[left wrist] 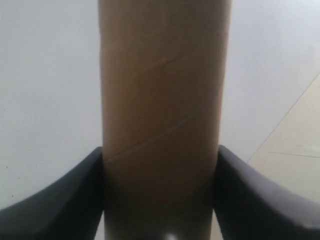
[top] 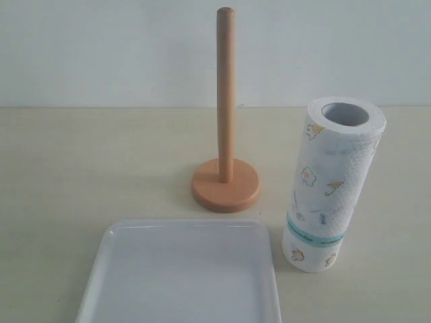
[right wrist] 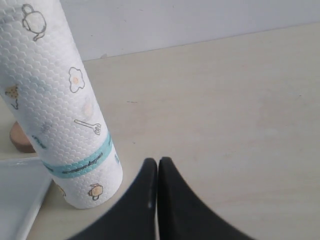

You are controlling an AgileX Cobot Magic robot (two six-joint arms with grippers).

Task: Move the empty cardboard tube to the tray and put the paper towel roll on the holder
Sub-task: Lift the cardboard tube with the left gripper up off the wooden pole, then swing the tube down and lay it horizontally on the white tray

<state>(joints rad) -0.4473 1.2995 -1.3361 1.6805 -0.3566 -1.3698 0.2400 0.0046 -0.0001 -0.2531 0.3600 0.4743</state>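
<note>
Clamping the empty cardboard tube (left wrist: 162, 100), left fingers (left wrist: 60, 205) show only wrist-side; right fingers (right wrist: 190, 215) closed.

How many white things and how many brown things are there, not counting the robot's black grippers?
White: 2 (glossy white rectangular tray, thick white printed paper towel roll)
Brown: 2 (light-brown wooden rod holder, plain brown hollow cardboard tube)
Total: 4

Bright, even, soft light in all 3 views; shadows on table (top: 81, 168) faint. Mild sheen on tray (top: 182, 269). Left wrist cam: cardboard tube (left wrist: 162, 100) v. close, soft-focus, darker near left end effector (left wrist: 160, 155). Exterior view slightly washed out.
</note>
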